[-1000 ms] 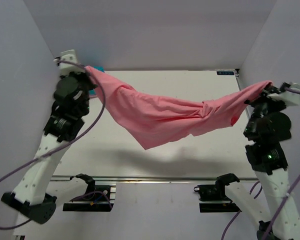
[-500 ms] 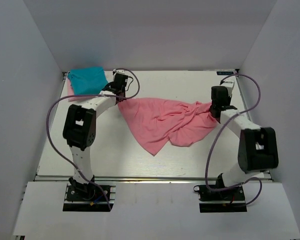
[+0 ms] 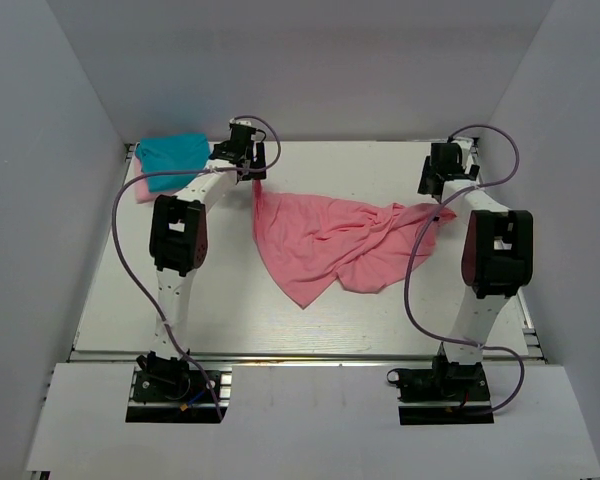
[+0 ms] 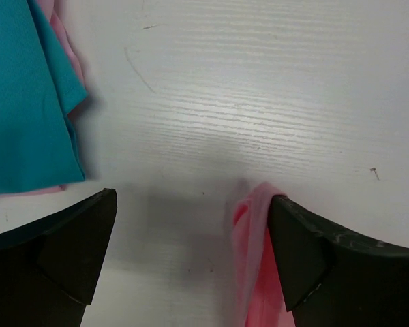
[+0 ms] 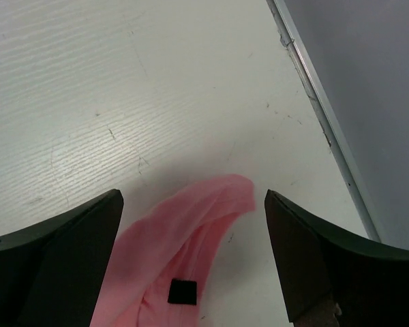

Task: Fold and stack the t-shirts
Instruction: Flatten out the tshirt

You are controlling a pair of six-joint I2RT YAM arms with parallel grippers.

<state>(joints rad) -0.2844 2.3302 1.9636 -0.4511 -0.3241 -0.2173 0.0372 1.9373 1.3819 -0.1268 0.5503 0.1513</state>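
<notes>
The salmon-pink t-shirt (image 3: 325,240) lies rumpled across the middle of the table, stretched between both arms. My left gripper (image 3: 252,166) is open at the shirt's far left corner. In the left wrist view a strip of that cloth (image 4: 253,266) hangs against the right finger's inner side, and the left gripper (image 4: 191,218) holds nothing. My right gripper (image 3: 440,180) is open over the shirt's right tip (image 5: 198,218), which lies loose on the table between the right gripper's (image 5: 192,199) fingers. The teal-blue t-shirt (image 3: 172,155) lies on the pale pink one (image 3: 140,188) at the back left.
White walls close in the table on the left, back and right. A metal rail (image 5: 313,95) runs along the table's right edge, close to my right gripper. The teal shirt's edge (image 4: 27,102) lies just left of my left gripper. A small black tag (image 5: 182,291) shows on the salmon shirt.
Both arms have carried the salmon-pink shirt down from the air onto the table. Both grippers, shut on its corners before, have opened and let it go.
</notes>
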